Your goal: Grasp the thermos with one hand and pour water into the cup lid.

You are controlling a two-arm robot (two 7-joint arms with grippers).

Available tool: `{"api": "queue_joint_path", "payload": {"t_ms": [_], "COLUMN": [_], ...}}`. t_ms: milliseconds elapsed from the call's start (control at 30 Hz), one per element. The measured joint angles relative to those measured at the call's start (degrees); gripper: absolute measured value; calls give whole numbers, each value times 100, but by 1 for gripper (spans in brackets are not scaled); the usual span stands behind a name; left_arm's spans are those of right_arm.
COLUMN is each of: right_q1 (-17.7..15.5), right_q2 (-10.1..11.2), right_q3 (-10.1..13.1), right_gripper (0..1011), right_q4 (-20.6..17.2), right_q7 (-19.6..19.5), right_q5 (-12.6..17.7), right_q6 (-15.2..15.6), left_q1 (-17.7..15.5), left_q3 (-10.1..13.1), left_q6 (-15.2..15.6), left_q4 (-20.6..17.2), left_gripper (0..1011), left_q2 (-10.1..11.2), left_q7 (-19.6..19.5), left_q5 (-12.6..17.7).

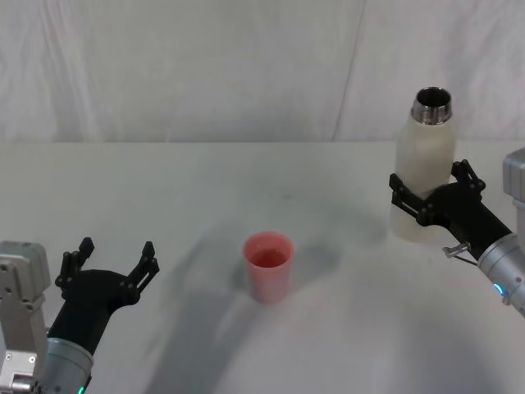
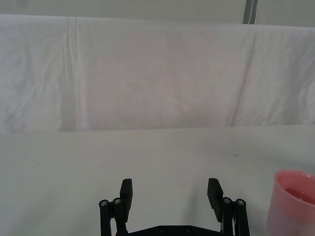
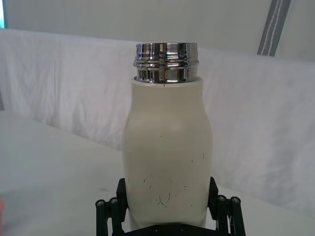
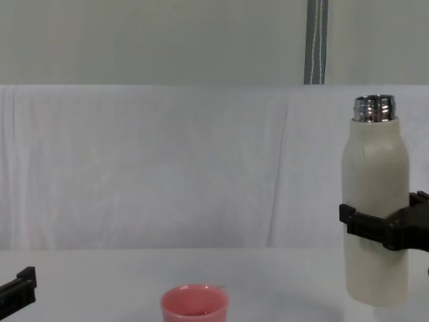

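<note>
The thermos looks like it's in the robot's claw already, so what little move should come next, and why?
Probably lower it to the table at the right, as the cup lid already has water in it. The right gripper is clamped around the upright thermos, its open neck far from the cup. The left gripper waits open nearby.

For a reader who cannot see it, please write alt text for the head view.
The right gripper holds an upright, uncapped cream thermos at the white table's right side. A pink cup lid stands at the centre, and the left gripper, jaws open, waits at the lower left.
</note>
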Motion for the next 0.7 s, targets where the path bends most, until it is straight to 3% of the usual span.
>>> {"api": "queue_joint_path", "payload": {"t_ms": [700], "right_q1": [-168], "right_q2": [-24], "right_q3": [48], "right_gripper": [951], "right_q4": [206], "right_q7": [-139], "right_q5": [86], "right_q6": [-10], "left_q1": [0], "left_q3": [0], "left_q6": [0], "left_q4": [0], "left_gripper": [1001], "left_q2": [0], "left_q7": [0], "left_q5": [0]}}
